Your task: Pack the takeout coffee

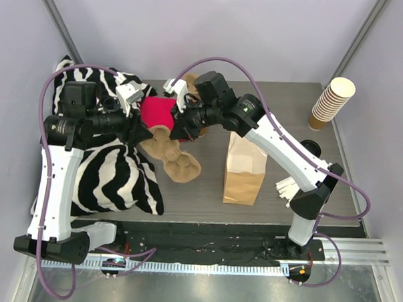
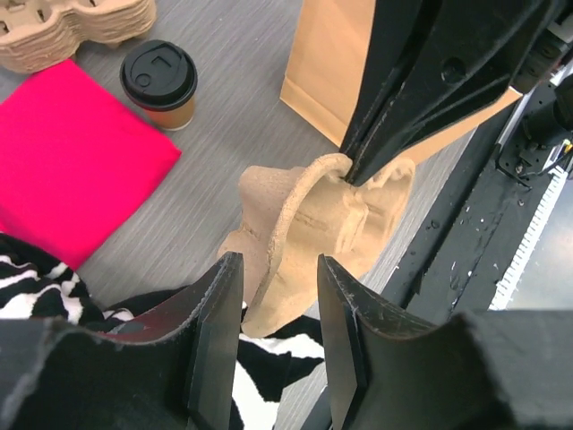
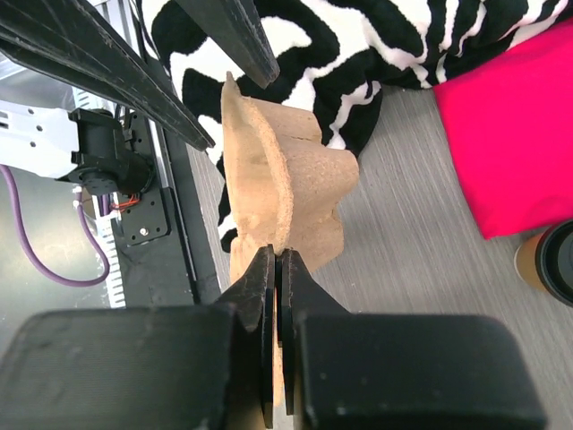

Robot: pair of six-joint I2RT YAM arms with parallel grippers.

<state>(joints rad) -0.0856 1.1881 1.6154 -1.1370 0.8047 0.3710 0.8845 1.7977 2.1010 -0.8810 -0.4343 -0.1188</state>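
Zebra-striped cloth (image 1: pixel 113 174) covers the left of the grey worktop (image 2: pixel 233 107). To the right sits the brown paper bag (image 1: pixel 244 173), though I cannot tell whether its mouth is open. A pink cloth (image 2: pixel 72 152) lies between them. Above the worktop a moulded pulp cup carrier (image 2: pixel 304 224) hangs tilted on edge. The right claw (image 3: pixel 276 260) is clenched on its rim, while the left claw (image 2: pixel 277 269) is released, its jaws apart just short of the carrier and gripping nothing. Smallest is the takeout coffee (image 2: pixel 159 85), which stands on the bare worktop just beside the pink cloth and near a stack of spare carriers (image 2: pixel 72 27), well apart from the bag. It is upright, its long axis vertical and its black lid pointing up. By my reading the packing has barely begun: the cup is in neither carrier nor bag, and seating and bagging it remain.
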